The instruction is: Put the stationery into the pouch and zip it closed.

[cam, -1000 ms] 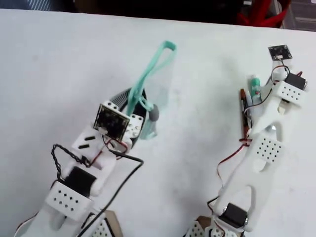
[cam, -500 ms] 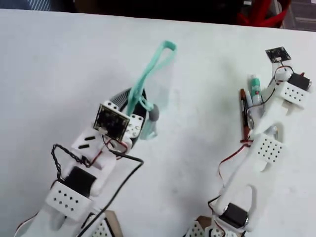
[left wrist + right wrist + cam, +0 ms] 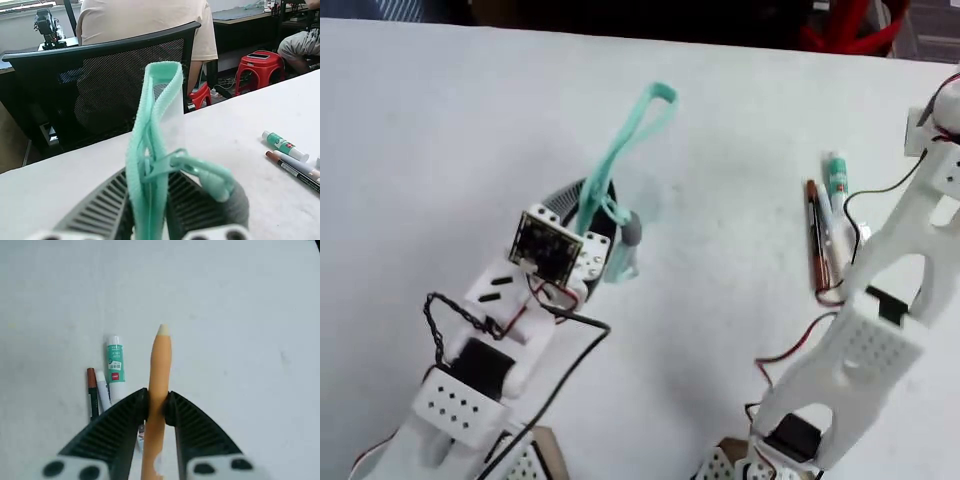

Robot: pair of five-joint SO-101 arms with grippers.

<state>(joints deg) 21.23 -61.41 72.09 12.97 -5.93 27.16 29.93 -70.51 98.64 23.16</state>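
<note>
Item 1. Left gripper (image 3: 604, 224) (image 3: 150, 202): mid-table, toward the left edge, clenched on the pouch (image 3: 628, 138) (image 3: 161, 100). The pouch stands on edge, its mint zip band running toward the far edge. Unmoved over the last second

Item 2. Right gripper (image 3: 155, 409): clamped on an orange pen (image 3: 161, 365). A second ago this arm sat low over the stationery. Now the right arm (image 3: 880, 320) is raised and swung out to the right edge, uncovering the pile. Judged: the pick is made and the carry to the pouch comes next

Item 3. On the table near the right edge, side by side and well apart from the pouch: brown pen (image 3: 813, 240) (image 3: 92, 392), white pen (image 3: 827, 215) (image 3: 103, 390), green-and-white tube (image 3: 836, 172) (image 3: 115, 362) (image 3: 284, 146)

View notes. The right wrist view supplies the grasp itself: barrel pinched, pale tip pointing away. The high view supplies the gap to be crossed. The left wrist view supplies the zip pull (image 3: 212, 179) hanging beside the band, whose sides stand parted
</note>
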